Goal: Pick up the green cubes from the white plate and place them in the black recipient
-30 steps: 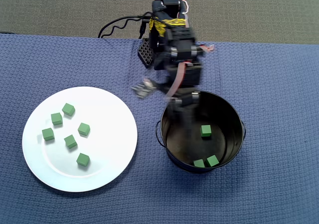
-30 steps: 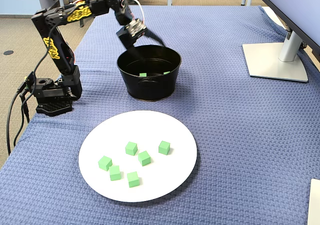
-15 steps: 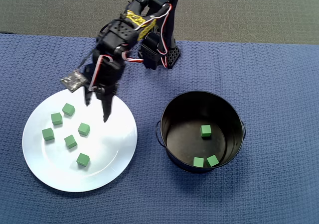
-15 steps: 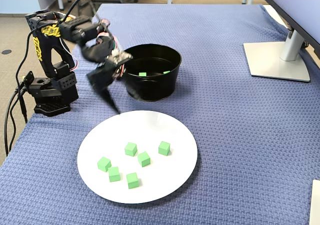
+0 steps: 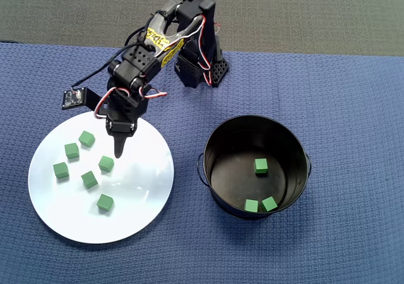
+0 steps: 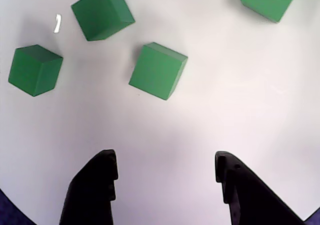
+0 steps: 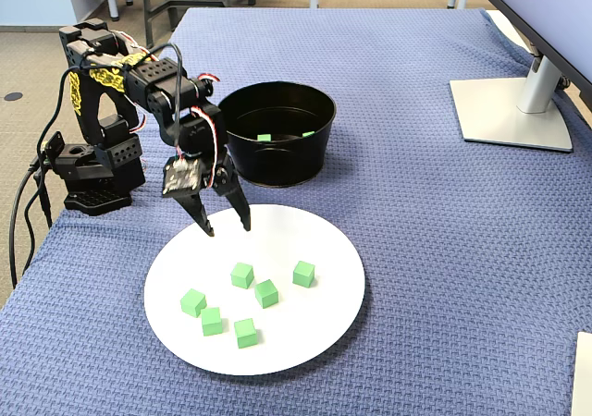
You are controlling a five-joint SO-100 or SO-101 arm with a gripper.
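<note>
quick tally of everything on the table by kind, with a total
Small matte green cubes: 9, six on the plate (one at) and three in the pot (one at)
Large round glossy white plate: 1
Round glossy black metal pot: 1
Black robot arm with an open two-finger gripper: 1
Grey monitor stand: 1
Total: 13

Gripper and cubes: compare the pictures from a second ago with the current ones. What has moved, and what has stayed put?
The gripper swung from above the black pot across to the white plate and now hangs open and empty over its edge nearest the arm's base. Nothing was grasped. Six green cubes remain on the plate and three in the pot, all unmoved.
</note>
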